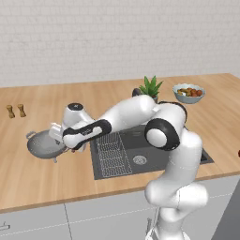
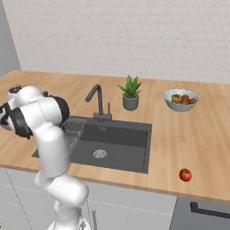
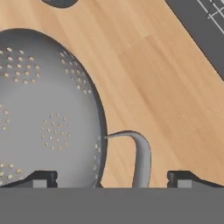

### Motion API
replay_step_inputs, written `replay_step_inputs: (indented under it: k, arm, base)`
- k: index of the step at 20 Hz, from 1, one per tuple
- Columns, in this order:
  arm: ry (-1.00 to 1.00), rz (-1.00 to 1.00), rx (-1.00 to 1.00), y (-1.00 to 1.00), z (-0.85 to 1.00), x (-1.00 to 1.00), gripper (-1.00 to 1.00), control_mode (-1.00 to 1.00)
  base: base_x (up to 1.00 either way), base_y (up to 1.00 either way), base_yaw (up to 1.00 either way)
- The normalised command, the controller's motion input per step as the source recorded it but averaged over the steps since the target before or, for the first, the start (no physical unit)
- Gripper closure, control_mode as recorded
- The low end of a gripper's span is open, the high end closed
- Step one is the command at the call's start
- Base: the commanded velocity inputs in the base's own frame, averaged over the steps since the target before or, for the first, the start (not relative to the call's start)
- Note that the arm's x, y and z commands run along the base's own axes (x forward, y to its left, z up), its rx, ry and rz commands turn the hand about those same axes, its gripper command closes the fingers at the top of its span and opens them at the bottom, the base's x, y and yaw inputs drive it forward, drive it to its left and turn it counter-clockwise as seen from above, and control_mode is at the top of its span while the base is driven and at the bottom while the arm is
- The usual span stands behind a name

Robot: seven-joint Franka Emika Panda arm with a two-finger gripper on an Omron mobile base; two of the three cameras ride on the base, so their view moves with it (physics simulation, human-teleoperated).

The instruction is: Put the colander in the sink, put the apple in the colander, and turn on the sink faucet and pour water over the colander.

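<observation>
Colander point(image 1: 43, 144) sits on the wooden counter point(image 1: 56, 178) just left of the sink point(image 1: 140, 157), outside the basin, so the first step of the task is not yet done. The gripper point(image 3: 111, 180) hangs low over the colander's sink-side edge with its jaws spread wide and nothing between them. In the hand view one fingertip stands over the perforated bowl and the other over bare wood, with the loop handle point(image 3: 139, 159) and the rim between them; that straddle looks chosen so a closing pinch would catch the rim or handle, the thin parts that open jaws can take, since the bowl itself is too broad.

The apple point(image 2: 185, 174) lies well to the right of the sink, near the counter's front edge, apart from the fruit bowl point(image 2: 180, 99) at the back. The faucet point(image 2: 98, 102) stands behind the sink. No water shows at the spout, and both wait on the colander.
</observation>
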Motion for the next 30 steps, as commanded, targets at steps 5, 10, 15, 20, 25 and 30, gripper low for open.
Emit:
replay_step_inputs:
  k: [5,10,15,20,25,30]
  arm:
    - [0.05,-0.05,0.00,0.15,-0.29,0.17,-1.00,-1.00]
    - [0.00,-0.04,0.00,0.26,-0.25,0.19,-1.00,-1.00]
    - [0.02,-0.05,-0.01,0.19,-0.30,0.19,1.00,-1.00]
    - [0.01,-0.07,0.00,0.00,-0.12,0.02,1.00,-1.00]
    - [0.00,-0.11,0.00,-0.36,0.02,-0.12,1.00,-1.00]
    - [-0.03,-0.08,0.02,-0.58,0.47,-0.36,1.00,-1.00]
  base:
    - [0.00,0.00,0.00]
    - [0.00,0.00,0.00]
    - [0.00,0.00,0.00]
    - [0.00,0.00,0.00]
    - [0.00,0.00,0.00]
    - [0.00,0.00,0.00]
